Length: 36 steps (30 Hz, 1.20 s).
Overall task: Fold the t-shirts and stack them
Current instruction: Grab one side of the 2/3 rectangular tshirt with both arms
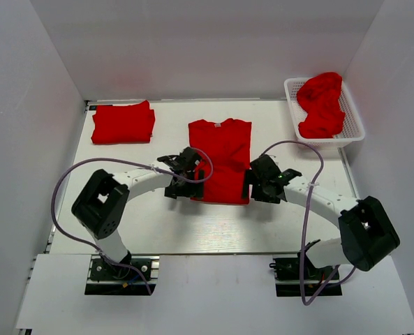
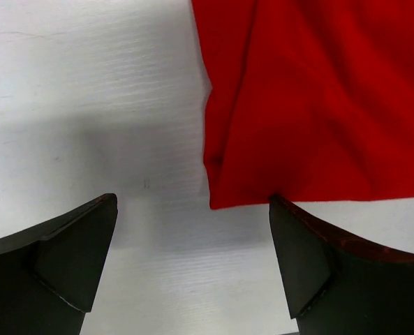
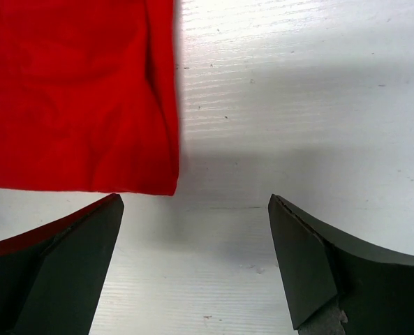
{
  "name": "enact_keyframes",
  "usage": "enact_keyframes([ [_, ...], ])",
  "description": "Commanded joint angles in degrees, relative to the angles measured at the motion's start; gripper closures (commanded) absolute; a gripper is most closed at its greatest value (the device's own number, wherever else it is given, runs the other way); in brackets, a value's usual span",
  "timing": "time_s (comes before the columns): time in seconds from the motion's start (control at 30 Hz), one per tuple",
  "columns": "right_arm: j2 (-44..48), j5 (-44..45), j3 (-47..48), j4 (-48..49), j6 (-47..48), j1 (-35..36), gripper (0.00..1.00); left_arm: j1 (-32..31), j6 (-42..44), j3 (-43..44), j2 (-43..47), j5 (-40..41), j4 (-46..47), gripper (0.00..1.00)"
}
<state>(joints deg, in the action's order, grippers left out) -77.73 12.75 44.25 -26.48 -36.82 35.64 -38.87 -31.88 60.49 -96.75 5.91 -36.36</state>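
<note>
A red t-shirt [image 1: 220, 159] lies flat mid-table, sleeves folded in to a long strip, collar at the far end. My left gripper [image 1: 191, 187] is open at its near left corner; in the left wrist view that corner [image 2: 224, 199] lies just beyond the fingers [image 2: 301, 258]. My right gripper [image 1: 252, 188] is open at the near right corner, which shows in the right wrist view [image 3: 161, 185] just ahead of the left finger [image 3: 74, 258]. Neither holds cloth. A folded red t-shirt [image 1: 123, 123] lies far left. More crumpled red t-shirts [image 1: 322, 105] fill the basket.
A white lattice basket [image 1: 355, 127] stands at the far right corner. White walls enclose the table on three sides. Cables loop from both arms over the near table area.
</note>
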Motion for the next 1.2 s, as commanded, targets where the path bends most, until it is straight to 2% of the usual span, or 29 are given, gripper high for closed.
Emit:
enact_keyframes([
  [0.0, -1.89, 0.17, 0.92, 2.4, -3.95, 0.13, 0.1, -0.41, 0.59, 0.95, -0.01, -0.03, 3.04, 0.01],
  [0.03, -2.24, 0.51, 1.01, 2.31, -4.31, 0.22, 0.1, -0.41, 0.59, 0.95, -0.63, -0.02, 3.05, 0.01],
  [0.2, -4.53, -1.5, -0.21, 4.24, -5.28, 0.22, 0.11, -0.94, 0.06, 0.95, -3.18, -0.64, 3.66, 0.19],
  [0.3, -4.88, -1.86, -1.09, 5.73, -5.81, 0.22, 0.2, -1.47, -0.47, -0.28, -4.41, -1.16, 3.66, 0.23],
  [0.33, -4.8, -2.2, -1.18, 6.43, -5.9, 0.13, 0.27, -1.99, -0.47, -0.28, -4.41, -1.17, 4.27, 0.3],
  [0.43, -4.97, -4.84, -1.71, 8.11, -5.11, 0.31, 0.4, -2.52, -0.99, -1.42, -4.41, -1.87, 4.98, 0.41],
  [0.47, -5.14, -7.02, -2.15, 8.55, -5.11, 0.22, 0.53, -2.52, -1.51, -2.21, -4.41, -2.57, 5.5, 0.43],
  [0.53, -5.67, -7.91, -2.59, 10.04, -4.93, 0.31, 0.55, -3.14, -2.22, -2.22, -4.41, -2.57, 5.51, 0.48],
  [0.6, -6.2, -10.36, -3.47, 10.48, -4.75, 0.31, 0.68, -3.14, -2.92, -2.83, -4.41, -2.57, 5.51, 0.59],
  [0.63, -6.29, -10.55, -3.82, 10.57, -4.84, 0.31, 0.7, -3.75, -3.62, -2.83, -4.41, -2.57, 5.51, 0.65],
  [0.67, -6.2, -10.99, -4.6, 11.18, -4.76, 0.22, 0.72, -3.75, -3.63, -3.44, -4.41, -2.57, 6.03, 0.76],
  [0.7, -6.2, -11.0, -4.96, 11.36, -4.93, 0.13, 0.91, -3.75, -4.24, -4.06, -4.41, -2.57, 6.04, 0.82],
  [0.73, -5.85, -10.47, -5.4, 11.97, -4.84, 0.05, 1.0, -3.75, -4.24, -4.06, -4.41, -2.57, 6.73, 0.88],
  [0.77, -4.72, -10.21, -5.92, 12.24, -4.76, 0.05, 1.0, -3.75, -4.24, -4.06, -4.41, -2.57, 6.74, 1.0],
  [0.9, -1.99, -9.59, -6.72, 13.56, -3.53, -0.04, 1.0, -4.28, -4.77, -4.06, -3.1, -2.57, 6.4, 1.0],
  [1.03, 3.28, -10.55, -6.54, 7.42, -1.07, 0.22, 1.0, -5.42, -4.77, -7.04, 4.79, 0.14, 5.25, 1.0],
  [1.07, 4.42, -11.25, -7.15, 6.71, -0.45, 0.31, 1.0, -5.95, -4.77, -7.92, 9.51, 0.15, 4.64, 1.0],
  [1.17, 10.92, -16.52, -8.39, 1.36, 2.01, 0.4, 1.0, -6.65, -4.77, -11.26, 16.57, -0.54, 3.58, 1.0],
])
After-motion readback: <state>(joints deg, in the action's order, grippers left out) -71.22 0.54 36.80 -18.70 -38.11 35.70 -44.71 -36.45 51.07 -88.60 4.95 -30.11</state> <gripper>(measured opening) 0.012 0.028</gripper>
